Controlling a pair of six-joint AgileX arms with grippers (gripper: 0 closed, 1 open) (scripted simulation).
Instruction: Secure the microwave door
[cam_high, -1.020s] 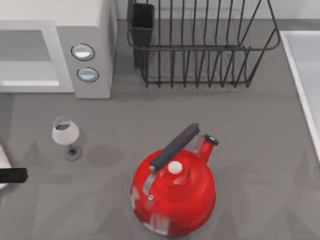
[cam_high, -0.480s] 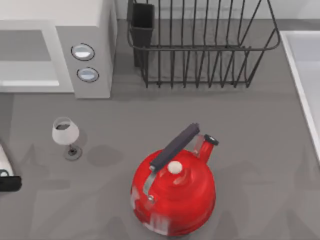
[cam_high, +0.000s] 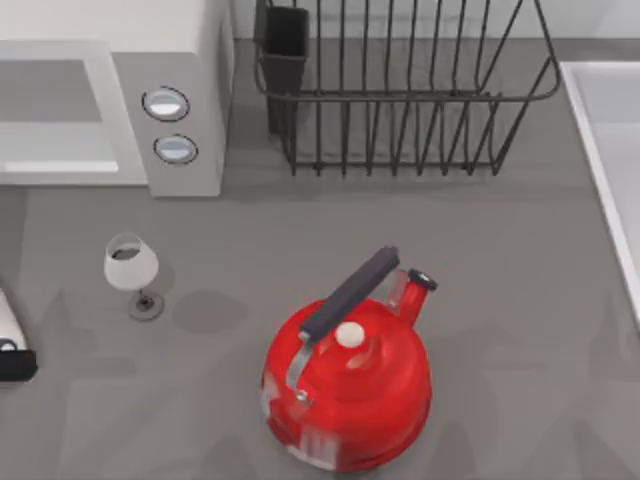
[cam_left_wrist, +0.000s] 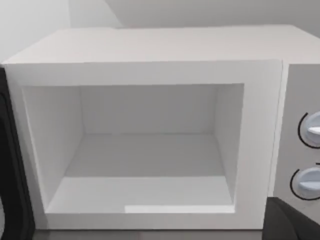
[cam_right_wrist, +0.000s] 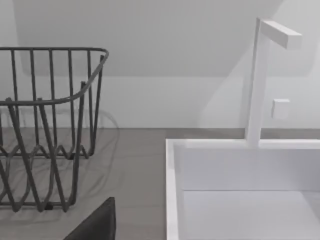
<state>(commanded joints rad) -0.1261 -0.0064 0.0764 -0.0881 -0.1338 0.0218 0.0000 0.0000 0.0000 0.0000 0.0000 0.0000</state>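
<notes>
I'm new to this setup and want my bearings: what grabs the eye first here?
The big red kettle stands at the table's front middle, a wine glass to its left. At the back left, the microwave gapes open, its cavity bare, with a black wire dish rack to its right.

White microwave at table's far left, cavity open, empty.

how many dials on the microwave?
2. Both sit on the grey panel at the microwave front's right end: upper dial, lower dial just below it. Both also show in the left wrist view.
</notes>
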